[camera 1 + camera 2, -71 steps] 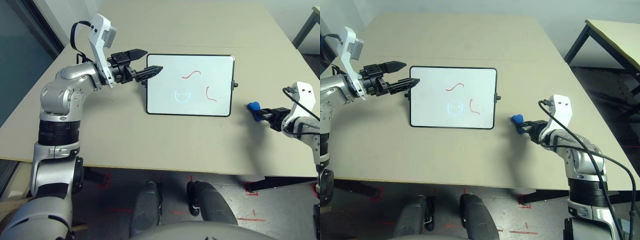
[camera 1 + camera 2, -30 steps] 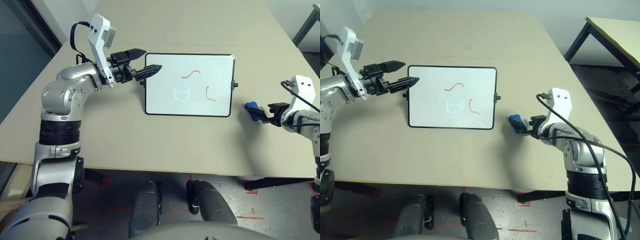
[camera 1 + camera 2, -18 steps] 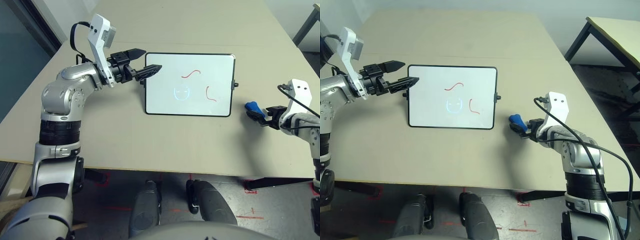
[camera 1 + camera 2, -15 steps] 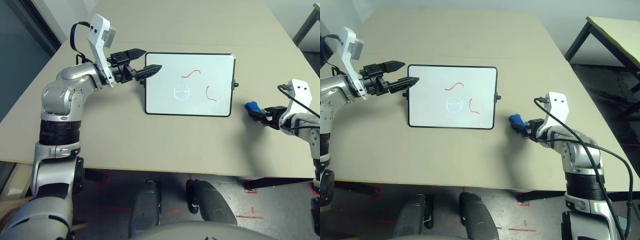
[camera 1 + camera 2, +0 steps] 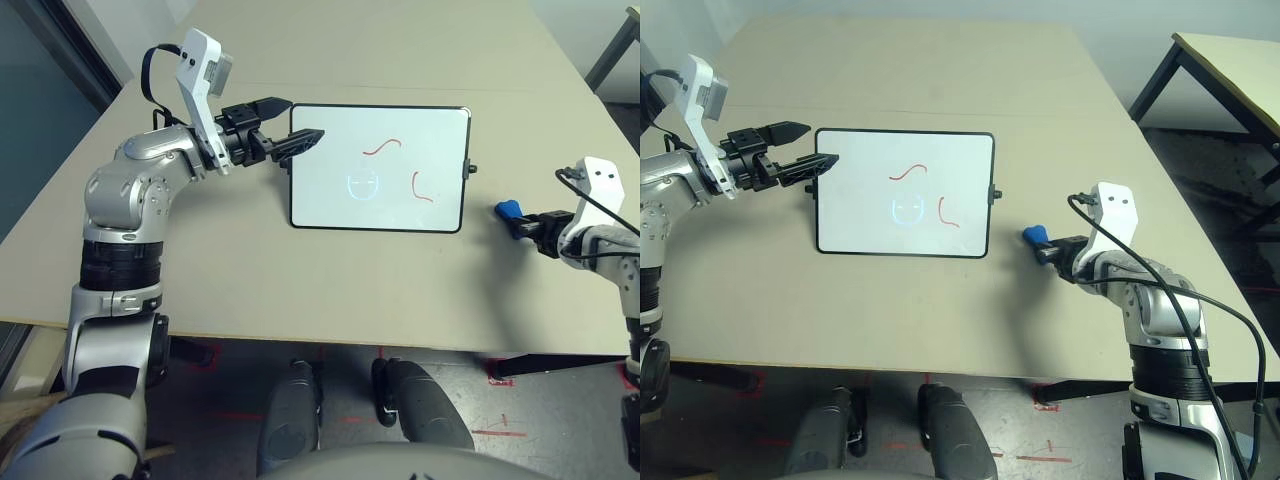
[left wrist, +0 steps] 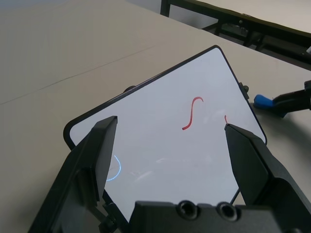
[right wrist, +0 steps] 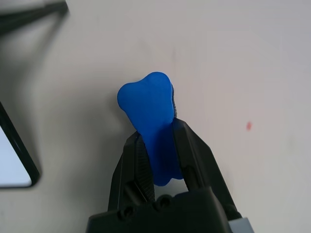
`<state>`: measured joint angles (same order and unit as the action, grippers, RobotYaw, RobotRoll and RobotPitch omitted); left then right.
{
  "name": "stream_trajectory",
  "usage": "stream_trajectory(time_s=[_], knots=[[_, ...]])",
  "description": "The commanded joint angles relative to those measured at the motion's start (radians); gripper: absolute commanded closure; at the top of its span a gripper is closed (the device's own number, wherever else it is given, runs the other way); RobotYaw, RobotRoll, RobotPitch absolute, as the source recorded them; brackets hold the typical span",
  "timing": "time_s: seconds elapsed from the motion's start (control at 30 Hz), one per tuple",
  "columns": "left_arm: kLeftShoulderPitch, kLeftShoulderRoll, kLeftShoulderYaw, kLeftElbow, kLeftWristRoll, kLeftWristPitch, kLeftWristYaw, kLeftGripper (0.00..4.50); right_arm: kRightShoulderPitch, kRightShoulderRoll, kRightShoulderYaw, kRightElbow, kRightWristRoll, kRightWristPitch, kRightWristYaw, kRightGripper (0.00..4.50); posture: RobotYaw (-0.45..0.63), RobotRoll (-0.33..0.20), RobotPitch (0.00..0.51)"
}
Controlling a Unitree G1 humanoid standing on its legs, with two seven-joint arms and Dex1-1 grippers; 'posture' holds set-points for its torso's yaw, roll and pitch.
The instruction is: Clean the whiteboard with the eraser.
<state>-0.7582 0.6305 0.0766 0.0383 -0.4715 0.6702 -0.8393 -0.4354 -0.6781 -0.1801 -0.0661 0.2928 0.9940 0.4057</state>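
The whiteboard (image 5: 378,168) lies flat on the table's middle, with two red strokes (image 5: 382,148) and a faint blue circle (image 5: 363,185) on it. My left gripper (image 5: 303,120) hovers open over the board's left edge; in the left wrist view its fingers (image 6: 97,150) frame the board (image 6: 165,141). To the right of the board, the blue eraser (image 5: 508,210) rests on the table, and my right gripper (image 5: 524,222) is shut on its near half. In the right wrist view both black fingers (image 7: 187,145) pinch the eraser (image 7: 151,109) at its waist.
The beige table (image 5: 330,270) has its front edge well away from the right gripper. A second table (image 5: 1230,70) with black legs stands off to the far right. The board has a small black knob (image 5: 470,169) on its right side.
My right gripper has gone from open to shut around the eraser, which shifted slightly. The left arm and the whiteboard have stayed still.
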Motion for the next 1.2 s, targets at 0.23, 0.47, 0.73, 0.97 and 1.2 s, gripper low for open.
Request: stream_trajectory(time_s=[0.23,0.47,0.73,0.97,1.2], knots=[[0.01,0.006,-0.01,-0.006,0.003,0.006,-0.014,0.0,-0.221,-0.136,0.115,-0.011,-0.049,-0.135,0.151,3.7,-0.04,0.0,0.159],[0.003,0.01,-0.02,0.001,0.008,0.008,-0.028,0.0,-0.385,-0.244,0.316,0.001,-0.11,-0.259,0.418,3.7,-0.05,0.0,0.159],[-0.011,0.002,-0.028,0.005,0.004,0.019,-0.039,0.0,-0.522,-0.241,0.545,0.074,-0.298,-0.499,0.64,3.7,-0.05,0.0,0.152],[-0.007,-0.006,-0.032,0.004,0.003,0.02,-0.043,0.0,-0.591,-0.144,0.644,0.16,-0.44,-0.613,0.711,3.7,-0.04,0.0,0.147],[0.001,-0.014,-0.032,-0.006,0.001,0.028,-0.039,0.0,-0.634,-0.055,0.668,0.273,-0.531,-0.671,0.733,3.7,-0.02,0.0,0.151]])
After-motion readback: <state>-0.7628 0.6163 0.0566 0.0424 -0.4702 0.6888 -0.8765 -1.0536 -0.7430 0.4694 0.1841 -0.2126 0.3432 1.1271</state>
